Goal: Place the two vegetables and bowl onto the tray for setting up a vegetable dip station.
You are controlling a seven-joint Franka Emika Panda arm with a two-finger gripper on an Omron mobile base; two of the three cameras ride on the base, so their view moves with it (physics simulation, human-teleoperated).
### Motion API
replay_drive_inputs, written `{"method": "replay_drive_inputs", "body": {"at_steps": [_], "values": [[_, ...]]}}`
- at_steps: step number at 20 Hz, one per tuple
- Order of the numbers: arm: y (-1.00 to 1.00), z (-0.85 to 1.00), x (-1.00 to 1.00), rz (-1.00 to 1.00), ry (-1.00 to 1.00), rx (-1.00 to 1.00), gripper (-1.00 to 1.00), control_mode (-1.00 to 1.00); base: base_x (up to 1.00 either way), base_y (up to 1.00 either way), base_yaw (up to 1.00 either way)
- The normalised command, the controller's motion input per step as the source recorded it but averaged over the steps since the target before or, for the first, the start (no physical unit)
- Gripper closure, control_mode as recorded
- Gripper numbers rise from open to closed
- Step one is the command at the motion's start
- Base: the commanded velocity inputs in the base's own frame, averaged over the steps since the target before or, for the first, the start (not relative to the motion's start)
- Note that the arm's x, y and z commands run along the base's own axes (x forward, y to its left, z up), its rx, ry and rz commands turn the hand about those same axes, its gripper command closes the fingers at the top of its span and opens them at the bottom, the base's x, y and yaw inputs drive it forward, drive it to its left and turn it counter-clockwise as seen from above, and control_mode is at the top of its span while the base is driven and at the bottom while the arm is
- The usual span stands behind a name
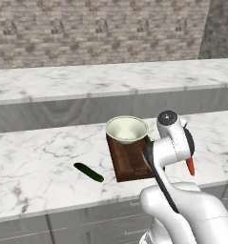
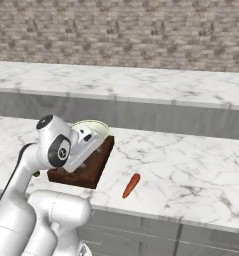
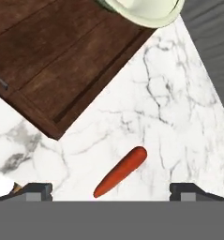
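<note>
Tray point(image 1: 127, 159) on marble bench point(image 1: 34, 162) already carries the bowl point(image 1: 126, 128). Cucumber point(image 1: 88, 172) lies off its left, carrot point(image 3: 120, 171) off its right. My claw point(image 3: 111, 190) spread, empty, above carrot. Both vegetables left.

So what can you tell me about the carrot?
The carrot is orange-red, smooth and tapered, with one blunt end and one pointed end. It lies flat on the white marble counter, a little way off the dark wooden tray and not touching it. The open gripper hangs above it without touching.
</note>
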Motion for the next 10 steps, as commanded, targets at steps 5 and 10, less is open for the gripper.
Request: {"method": "replay_drive_inputs", "body": {"at_steps": [5, 10], "values": [[-0.29, 0.12, -0.31, -0.29, 0.11, 0.06, -1.00, -1.00, 0.00, 0.00, 0.00], [-0.25, 0.08, -0.09, -0.26, 0.16, 0.04, -1.00, -1.00, 0.00, 0.00, 0.00]]}}
